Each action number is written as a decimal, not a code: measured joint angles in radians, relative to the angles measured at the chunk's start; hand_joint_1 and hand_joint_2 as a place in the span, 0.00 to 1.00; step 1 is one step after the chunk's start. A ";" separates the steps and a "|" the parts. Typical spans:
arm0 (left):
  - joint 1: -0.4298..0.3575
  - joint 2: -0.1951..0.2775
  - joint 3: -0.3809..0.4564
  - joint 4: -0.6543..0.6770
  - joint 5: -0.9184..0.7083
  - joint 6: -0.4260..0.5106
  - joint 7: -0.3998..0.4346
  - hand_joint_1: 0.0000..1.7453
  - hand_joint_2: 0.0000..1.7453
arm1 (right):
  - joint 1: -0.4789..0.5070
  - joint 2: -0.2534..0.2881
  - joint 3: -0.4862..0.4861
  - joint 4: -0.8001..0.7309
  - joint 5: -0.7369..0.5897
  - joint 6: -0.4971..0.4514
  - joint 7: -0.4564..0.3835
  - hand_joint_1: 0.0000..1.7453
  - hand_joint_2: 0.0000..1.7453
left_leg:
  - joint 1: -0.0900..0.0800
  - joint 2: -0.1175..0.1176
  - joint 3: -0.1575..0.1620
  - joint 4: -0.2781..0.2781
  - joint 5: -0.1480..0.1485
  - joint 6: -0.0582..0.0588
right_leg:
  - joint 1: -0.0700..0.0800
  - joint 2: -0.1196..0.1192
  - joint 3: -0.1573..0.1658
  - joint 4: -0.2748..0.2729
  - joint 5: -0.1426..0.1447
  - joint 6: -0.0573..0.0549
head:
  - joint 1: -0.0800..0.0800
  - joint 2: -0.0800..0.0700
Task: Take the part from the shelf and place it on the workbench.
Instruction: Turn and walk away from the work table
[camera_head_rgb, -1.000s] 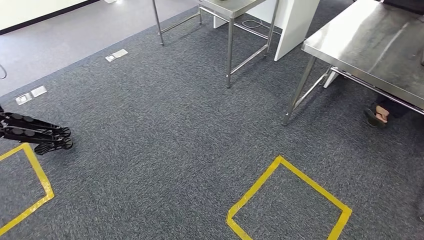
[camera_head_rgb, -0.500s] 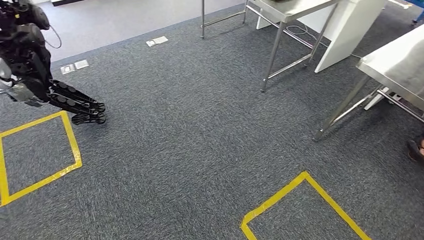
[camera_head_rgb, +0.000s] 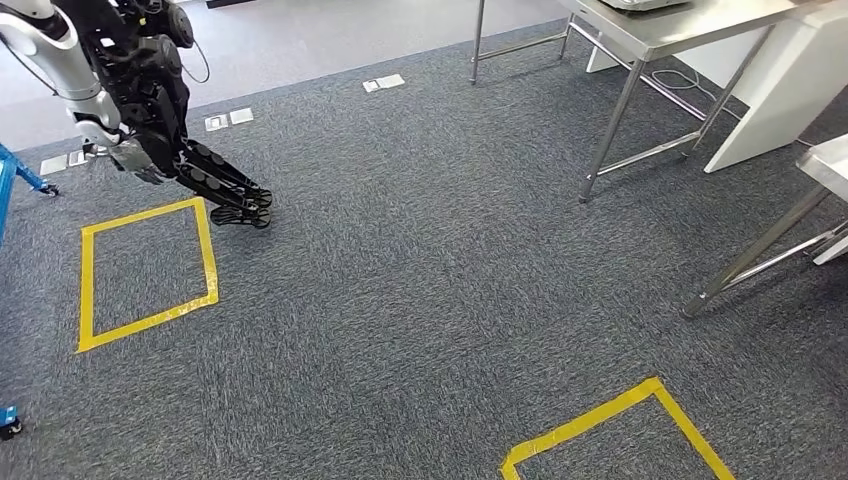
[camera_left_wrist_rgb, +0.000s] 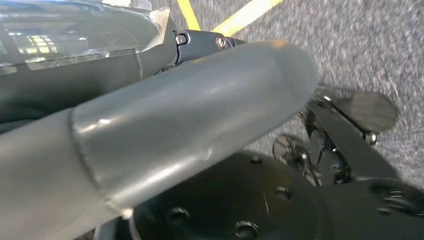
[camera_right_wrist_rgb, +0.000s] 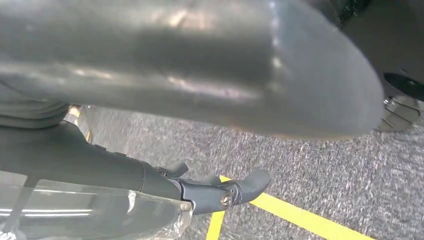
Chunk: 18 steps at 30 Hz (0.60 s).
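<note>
You've got no part in sight, so which way it lies from either hand can't be told. L hand (camera_head_rgb: 215, 185) hangs over carpet, fingers straight, holding nothing; R hand (camera_right_wrist_rgb: 215, 192) looks empty too. Workbench (camera_head_rgb: 690, 20) far right

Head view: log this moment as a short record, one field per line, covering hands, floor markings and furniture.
left hand: hangs over the carpet with its fingers extended, holding nothing
right hand: fingers apart over the carpet, holding nothing
floor: grey carpet
markings: a full yellow tape square on the left, a partial yellow tape corner at lower right
furniture: a steel table at upper right
part: not visible
</note>
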 joint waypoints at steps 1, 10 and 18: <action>-0.001 0.000 -0.003 0.000 0.000 0.000 0.000 0.00 0.00 | 0.003 -0.001 -0.001 0.001 0.000 0.000 0.000 0.00 0.00 | 0.002 0.007 -0.025 0.054 -0.023 -0.003 | 0.001 -0.016 -0.002 0.000 -0.001 -0.001 | -0.001 0.000; -0.004 0.005 -0.031 0.002 -0.036 -0.003 0.010 0.00 0.00 | 0.000 -0.003 -0.007 0.003 -0.006 0.000 0.023 0.00 0.00 | 0.000 0.088 0.118 -0.171 0.072 0.012 | 0.012 -0.123 0.014 0.009 -0.016 0.026 | 0.005 0.000; 0.003 0.010 -0.066 0.002 -0.071 -0.022 0.016 0.00 1.00 | 0.007 0.003 -0.029 0.004 -0.015 0.018 0.043 0.00 0.00 | -0.003 -0.024 0.104 -0.181 0.096 0.051 | 0.001 0.011 -0.126 0.308 -0.140 0.033 | 0.015 0.000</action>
